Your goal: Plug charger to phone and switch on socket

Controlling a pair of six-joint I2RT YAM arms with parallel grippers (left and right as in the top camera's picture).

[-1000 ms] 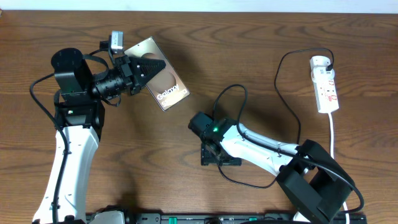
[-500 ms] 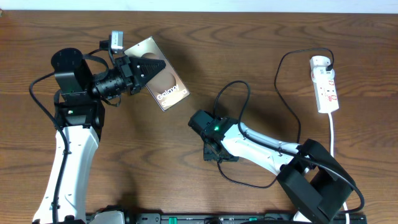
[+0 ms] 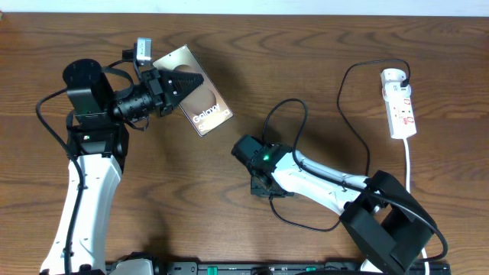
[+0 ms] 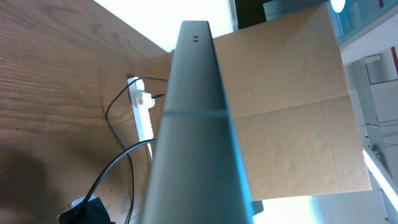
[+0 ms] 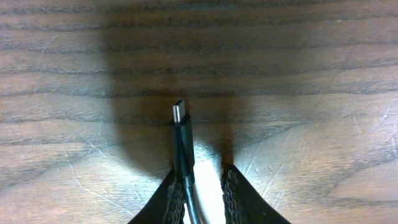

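Charger (image 5: 183, 146) first: where is its tip?

Near the middle of the desk (image 3: 321, 46), flat on the wood, with the bare metal end sticking out past the fingertips. The right claw (image 5: 202, 180) stands narrow around the black cable just behind the tip. The cable lies against one finger (image 5: 174, 196), and a gap is left to the other.

And the phone (image 3: 202, 107)?

Farther back on the left, clamped across its middle in the left claw (image 3: 179, 82). It is held at a slant, bronze face with "Galaxy" lettering upward.

Where does the cable end?

It loops right and far to the power strip (image 3: 399, 103) at the far right of the desk. Its black plug (image 3: 403, 74) sits at the strip's far end. The strip's white lead (image 3: 409, 164) runs back toward the near edge.
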